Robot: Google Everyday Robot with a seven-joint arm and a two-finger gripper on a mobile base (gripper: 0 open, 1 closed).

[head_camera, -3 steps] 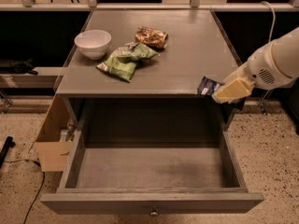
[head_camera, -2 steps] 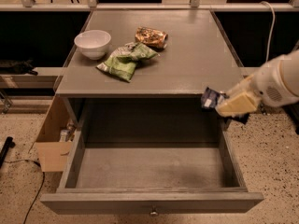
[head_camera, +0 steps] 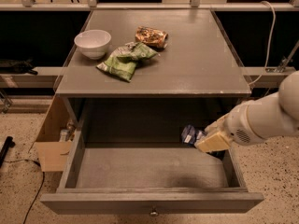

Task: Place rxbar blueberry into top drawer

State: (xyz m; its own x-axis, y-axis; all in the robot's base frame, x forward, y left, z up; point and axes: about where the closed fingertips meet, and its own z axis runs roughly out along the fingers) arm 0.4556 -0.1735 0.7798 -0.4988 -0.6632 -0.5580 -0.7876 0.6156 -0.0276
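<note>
The top drawer [head_camera: 154,202] is pulled wide open at the front, with a plain grey inside and a small round knob on its front. My gripper [head_camera: 204,140] reaches in from the right, low over the drawer's right rear part. It is shut on the rxbar blueberry [head_camera: 191,135], a small dark blue bar with pale lettering that sticks out to the left of the fingers. The bar hangs just above the drawer floor, under the table top's front edge.
On the grey table top [head_camera: 201,59] stand a white bowl [head_camera: 92,43], a green chip bag [head_camera: 125,59] and an orange-brown snack packet [head_camera: 151,36]. A cardboard box [head_camera: 49,141] stands on the floor left of the drawer. A white cable [head_camera: 270,36] hangs at the right.
My gripper has moved down and to the left with the bar, from beside the table's right front corner into the open drawer.
</note>
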